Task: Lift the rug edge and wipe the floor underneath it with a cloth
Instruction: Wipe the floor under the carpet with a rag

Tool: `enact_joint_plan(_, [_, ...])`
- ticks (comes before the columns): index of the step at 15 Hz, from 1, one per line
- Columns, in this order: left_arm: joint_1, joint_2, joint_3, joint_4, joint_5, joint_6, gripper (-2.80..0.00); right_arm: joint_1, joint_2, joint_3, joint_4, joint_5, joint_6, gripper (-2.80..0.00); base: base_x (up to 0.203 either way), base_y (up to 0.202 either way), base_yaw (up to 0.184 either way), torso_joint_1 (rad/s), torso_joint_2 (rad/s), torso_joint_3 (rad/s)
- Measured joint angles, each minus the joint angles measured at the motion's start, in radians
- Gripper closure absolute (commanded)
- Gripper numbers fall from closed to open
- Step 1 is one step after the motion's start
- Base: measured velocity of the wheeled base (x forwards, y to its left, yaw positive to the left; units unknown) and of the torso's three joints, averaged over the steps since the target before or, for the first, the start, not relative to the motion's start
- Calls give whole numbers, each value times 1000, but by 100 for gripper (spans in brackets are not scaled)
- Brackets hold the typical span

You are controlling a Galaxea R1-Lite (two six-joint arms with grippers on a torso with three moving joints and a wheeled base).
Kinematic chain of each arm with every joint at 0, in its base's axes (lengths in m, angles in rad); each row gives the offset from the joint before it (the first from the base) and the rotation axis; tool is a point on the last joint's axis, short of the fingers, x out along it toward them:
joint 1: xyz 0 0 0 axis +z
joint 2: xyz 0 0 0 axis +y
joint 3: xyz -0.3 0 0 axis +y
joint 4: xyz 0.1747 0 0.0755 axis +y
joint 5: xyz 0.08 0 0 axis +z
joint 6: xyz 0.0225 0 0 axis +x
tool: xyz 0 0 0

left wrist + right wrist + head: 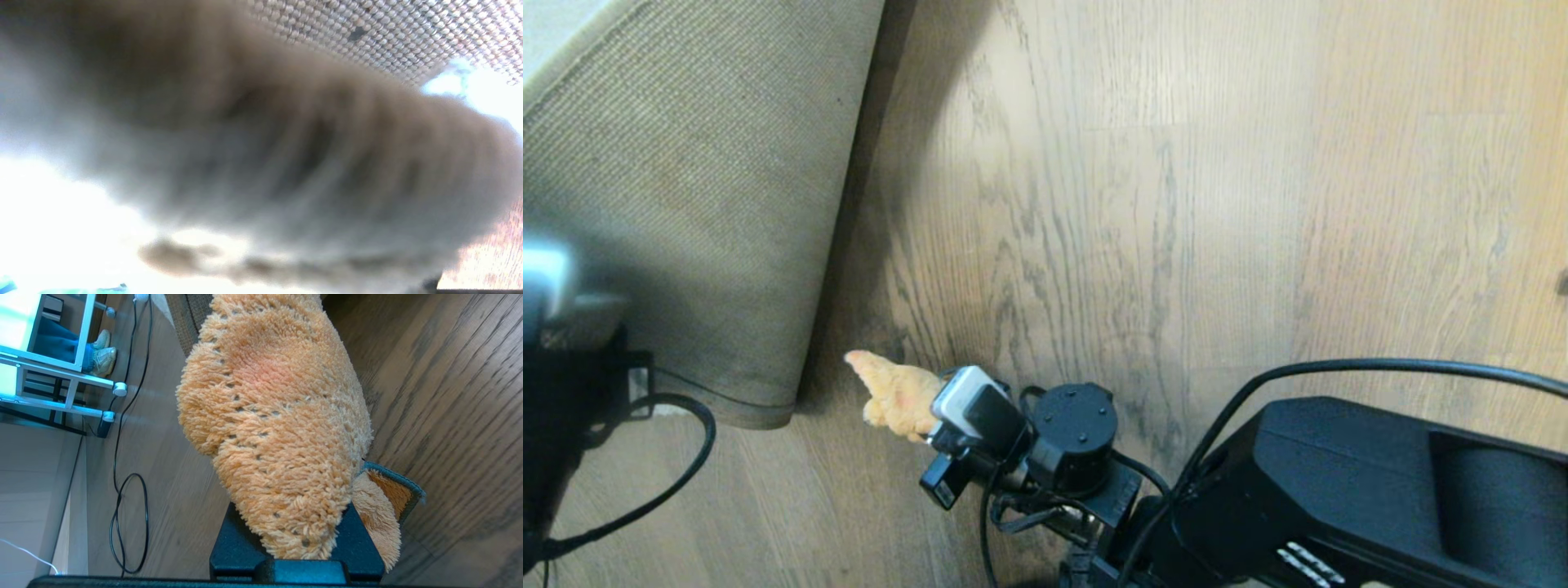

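The rug edge is lifted and folded back at the upper left, showing its tan woven backing. My left arm holds it from the left edge of the head view. The grey pile presses close against the left wrist camera and hides the fingers. My right gripper sits low in the centre, shut on the orange fluffy cloth. The cloth bulges out past the jaws, and its dark trim shows at one corner. It hangs over the bare wood-grain floor, just right of the rug's curled corner.
A black cable loops above the floor from my left arm. In the right wrist view, more cables trail toward a white metal frame. A person's shoes stand by the frame.
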Motion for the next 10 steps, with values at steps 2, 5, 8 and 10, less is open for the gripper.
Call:
enact_joint_plan(2, [0,0,2,-1,0,0,0,0,36,-41,-1,0,0,0,0,0,0,0,0,0])
enact_joint_plan(5, [1,0,5,0,0,0,0,-14,79,-97,-2,0,0,0,0,0,0,0,0,0])
enact_joint_plan(8, [1,0,4,-1,1,0,0,-54,112,-151,-2,0,0,0,0,0,0,0,0,0])
enact_joint_plan(10, [1,2,5,-1,0,0,0,-93,126,-189,2,0,0,0,0,0,0,0,0,0])
